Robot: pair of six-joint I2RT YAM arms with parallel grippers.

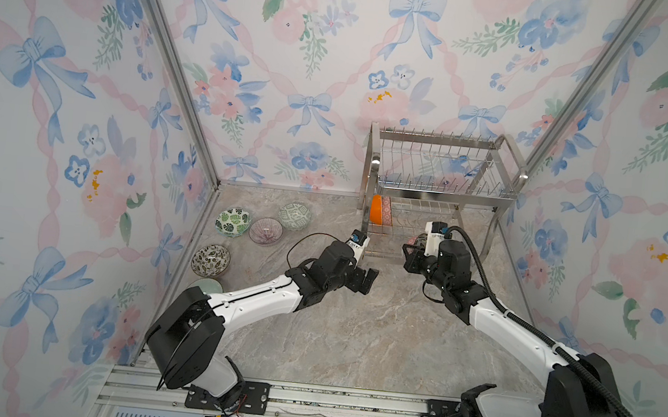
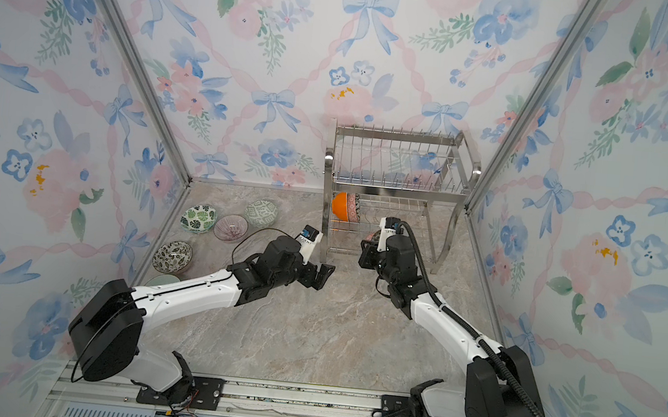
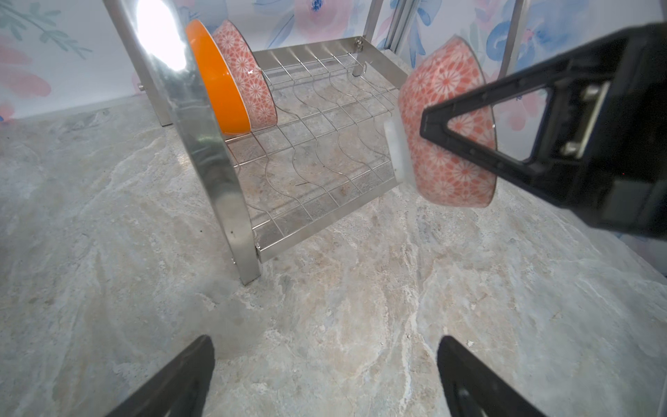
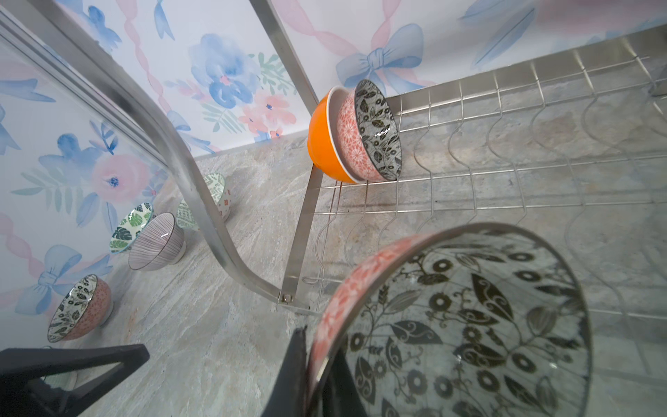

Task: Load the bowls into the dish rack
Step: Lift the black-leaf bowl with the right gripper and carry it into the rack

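The steel dish rack stands at the back right. An orange bowl leans on edge at the left end of its lower tier, with a red-patterned, dark-leaf bowl nested against it. My right gripper is shut on the rim of another dark-leaf bowl, held on edge over the lower tier's front. My left gripper hangs open and empty over the table, in front of the rack's left leg.
More bowls sit along the left wall: green-leaf, purple-lined, green geometric, dark-leaf, and a pale green one partly hidden by the left arm. The rack's upper tier holds nothing.
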